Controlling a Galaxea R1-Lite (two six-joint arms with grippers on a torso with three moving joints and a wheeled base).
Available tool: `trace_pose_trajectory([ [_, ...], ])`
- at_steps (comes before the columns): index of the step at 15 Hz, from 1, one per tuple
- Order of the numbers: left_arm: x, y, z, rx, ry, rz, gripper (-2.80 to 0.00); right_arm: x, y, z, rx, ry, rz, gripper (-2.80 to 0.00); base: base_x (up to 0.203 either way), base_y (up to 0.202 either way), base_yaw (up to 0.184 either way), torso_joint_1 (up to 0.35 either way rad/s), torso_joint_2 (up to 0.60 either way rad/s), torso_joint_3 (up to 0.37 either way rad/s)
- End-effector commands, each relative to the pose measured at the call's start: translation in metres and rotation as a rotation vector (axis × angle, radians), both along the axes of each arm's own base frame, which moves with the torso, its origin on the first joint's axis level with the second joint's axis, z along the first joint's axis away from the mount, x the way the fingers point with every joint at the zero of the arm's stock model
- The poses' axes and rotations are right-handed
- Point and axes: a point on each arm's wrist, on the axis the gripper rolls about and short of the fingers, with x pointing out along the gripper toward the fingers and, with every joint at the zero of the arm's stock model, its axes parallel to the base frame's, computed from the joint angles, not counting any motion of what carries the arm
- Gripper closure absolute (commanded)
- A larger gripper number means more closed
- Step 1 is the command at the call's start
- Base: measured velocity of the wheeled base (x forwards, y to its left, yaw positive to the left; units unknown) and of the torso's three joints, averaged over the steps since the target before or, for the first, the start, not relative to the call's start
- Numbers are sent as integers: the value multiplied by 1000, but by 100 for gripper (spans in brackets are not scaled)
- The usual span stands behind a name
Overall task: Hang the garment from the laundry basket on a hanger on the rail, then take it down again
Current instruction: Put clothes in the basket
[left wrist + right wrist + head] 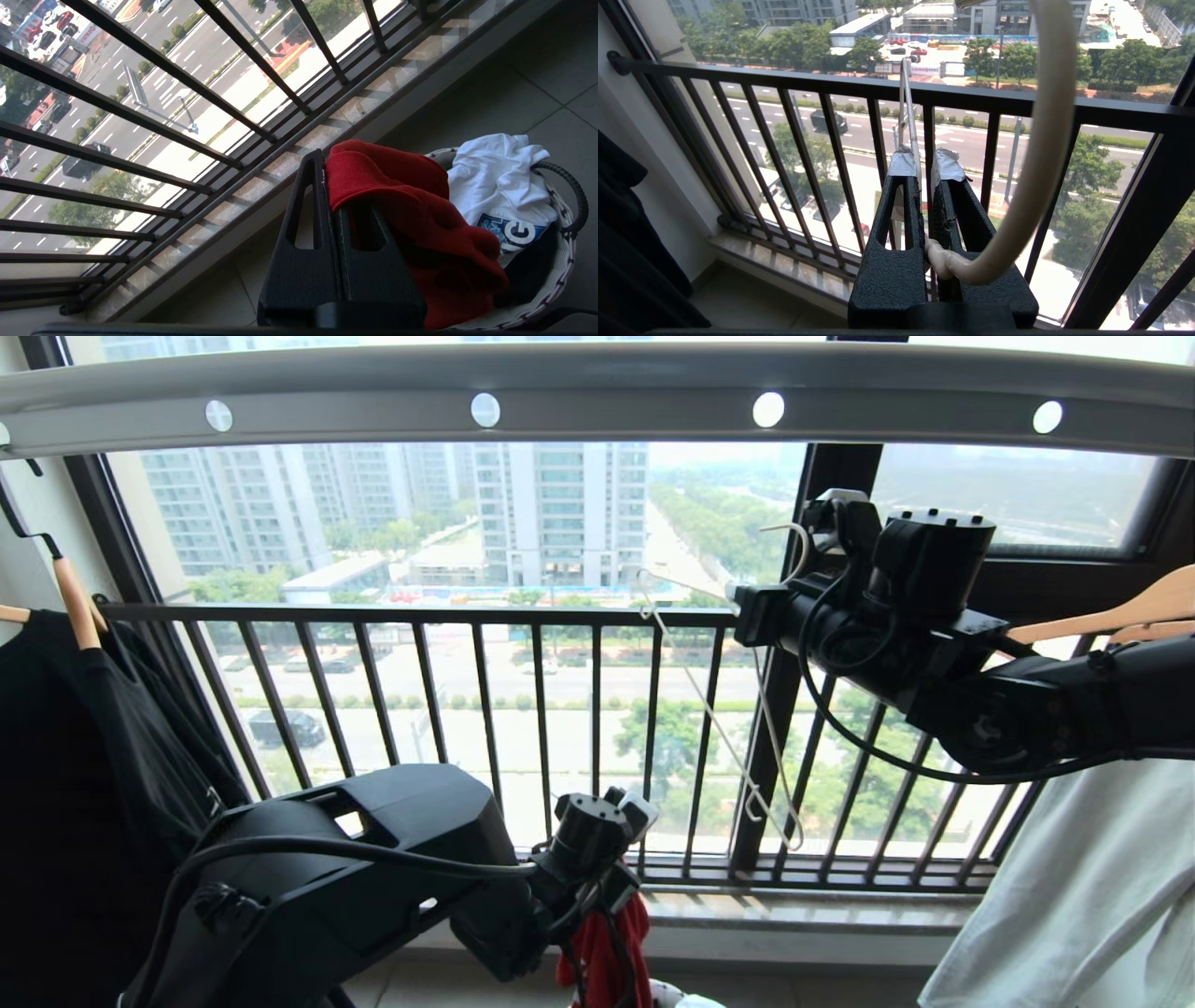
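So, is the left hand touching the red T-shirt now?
Touching. The left wrist view shows the left hand shut with the red T-shirt pinched between its fingers, the cloth draping over one of them above the laundry basket.

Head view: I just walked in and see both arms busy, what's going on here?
The left gripper is shut on the red T-shirt, lifting it from the laundry basket on the floor. The right gripper is shut on the thin wire hanger, holding it up by the window, below the rail. The red T-shirt is not hung yet.
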Motion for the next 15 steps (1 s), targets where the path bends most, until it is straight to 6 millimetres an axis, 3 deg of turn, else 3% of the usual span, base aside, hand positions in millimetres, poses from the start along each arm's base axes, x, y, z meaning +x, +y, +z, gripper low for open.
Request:
trace_pose_trajectory([
  [1,0,0,-2,4,0,1,0,0,0,0,2,-3,0,0,0,0,0,0,0,0],
  [2,1,0,-3,5,1,3,0,0,0,0,1,-2,0,0,0,0,0,0,0,0],
  [3,1,0,-3,5,1,3,-280,0,1,0,1,-2,1,0,0,0,0,0,0,0],
  [15,-3,6,0,56,26,-8,-280,-2,-1,2,-6,-9,-1,0,0,0,0,0,0,0],
])
